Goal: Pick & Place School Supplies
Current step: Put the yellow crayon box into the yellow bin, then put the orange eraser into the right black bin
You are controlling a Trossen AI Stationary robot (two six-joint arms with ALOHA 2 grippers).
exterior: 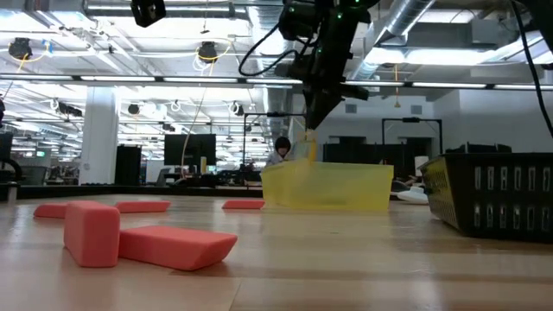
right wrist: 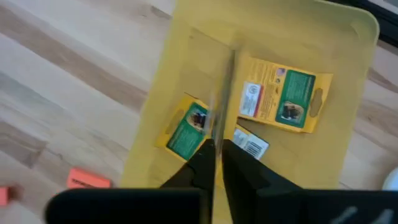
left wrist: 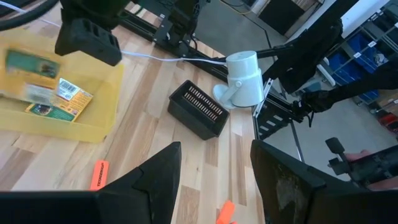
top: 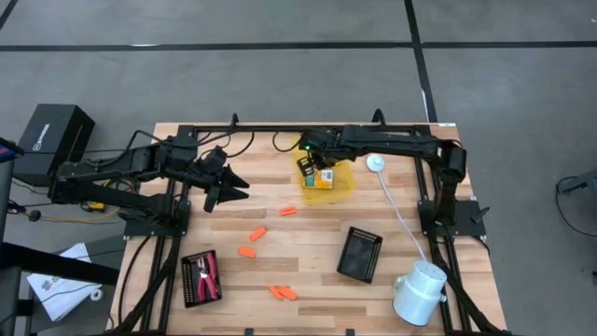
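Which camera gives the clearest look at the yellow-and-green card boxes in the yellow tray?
The right wrist view: it looks straight down on the card boxes in the yellow tray. The left wrist view shows them only at its edge, the high view shows them small under the right pincer, and the low view shows only the tray's wall.

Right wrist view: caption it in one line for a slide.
Right gripper pinches a card box edge-on above the yellow tray, where other card boxes lie.
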